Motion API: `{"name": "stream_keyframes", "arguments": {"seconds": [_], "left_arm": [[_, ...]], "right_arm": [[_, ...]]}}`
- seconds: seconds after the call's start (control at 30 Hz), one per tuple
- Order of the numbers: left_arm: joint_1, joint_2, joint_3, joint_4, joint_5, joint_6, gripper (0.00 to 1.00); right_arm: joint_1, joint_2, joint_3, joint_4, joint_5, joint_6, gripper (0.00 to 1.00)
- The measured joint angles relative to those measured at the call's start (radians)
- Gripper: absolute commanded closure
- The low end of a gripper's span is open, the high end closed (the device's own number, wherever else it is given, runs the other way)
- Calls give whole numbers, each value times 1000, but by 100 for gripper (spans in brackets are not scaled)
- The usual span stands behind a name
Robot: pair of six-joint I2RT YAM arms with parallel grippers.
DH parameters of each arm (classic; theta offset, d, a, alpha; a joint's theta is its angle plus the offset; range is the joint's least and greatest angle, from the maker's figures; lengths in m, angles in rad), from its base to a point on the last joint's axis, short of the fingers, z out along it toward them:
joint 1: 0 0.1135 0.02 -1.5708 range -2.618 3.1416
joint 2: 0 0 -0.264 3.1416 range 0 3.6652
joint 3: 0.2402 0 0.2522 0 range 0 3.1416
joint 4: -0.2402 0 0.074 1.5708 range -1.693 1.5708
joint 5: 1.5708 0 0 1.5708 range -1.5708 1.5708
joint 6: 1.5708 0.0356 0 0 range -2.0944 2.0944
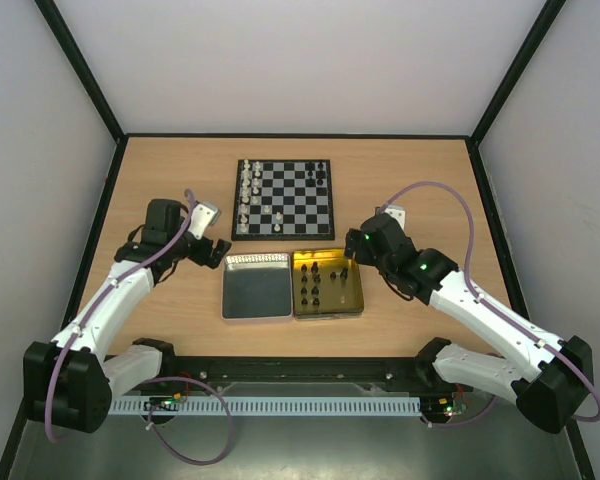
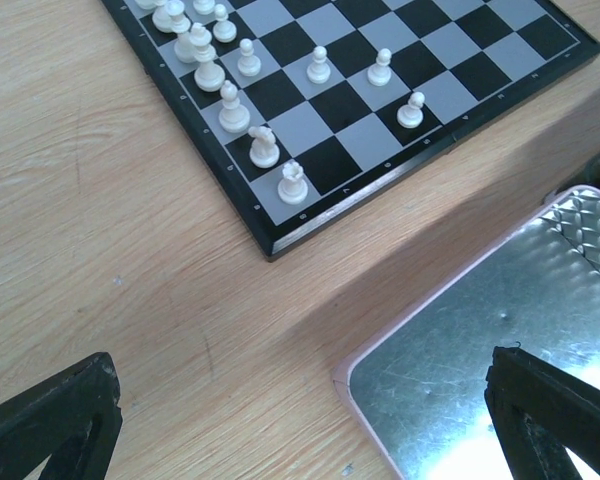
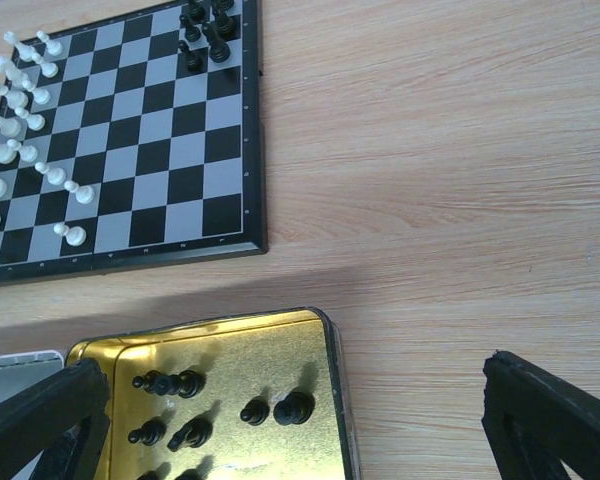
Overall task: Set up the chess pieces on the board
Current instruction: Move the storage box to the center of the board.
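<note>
The board [image 1: 305,200] lies at the middle back of the table. White chess pieces [image 1: 248,195] stand along its left columns, and a few black ones [image 1: 317,170] cluster at its far right corner. Several more black pieces [image 3: 180,383] lie in the yellow-tinted tray [image 3: 280,350]. My left gripper [image 1: 215,250] is open over bare wood beside the silver tray's corner, holding nothing [image 2: 300,365]. My right gripper [image 1: 360,250] is open above the yellow tray's far right corner, also holding nothing [image 3: 295,365]. The left wrist view shows white pieces [image 2: 235,110] on the board's near corner [image 2: 350,75].
The silver metal tray [image 1: 255,290] sits directly left of the yellow-tinted tray [image 1: 350,297], both in front of the board. Black frame rails edge the table on the left, right and back. Bare wood lies on both sides of the board and trays.
</note>
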Motion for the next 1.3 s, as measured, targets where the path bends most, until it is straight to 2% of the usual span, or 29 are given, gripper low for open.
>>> {"name": "stream_keyframes", "arguments": {"seconds": [0.33,0.47,0.63,0.77,0.83,1.2,1.3], "left_arm": [[-2,-10,0,-13,31,16,0],[-17,10,2,-24,29,23,4],[-90,71,61,-93,-10,59,14],[-146,127,129,-150,-60,93,32],[-157,162,157,-175,-87,109,37],[-157,379,221,-324,-213,126,46],[-157,400,257,-372,-217,132,52]], "right_arm": [[0,19,0,-26,5,7,3],[0,25,6,-47,-10,11,2],[0,64,66,-109,-35,11,2],[0,80,104,-142,-51,10,2],[1,80,105,-156,-55,10,2],[1,81,105,-191,-58,14,3],[1,85,105,-195,-59,14,3]]}}
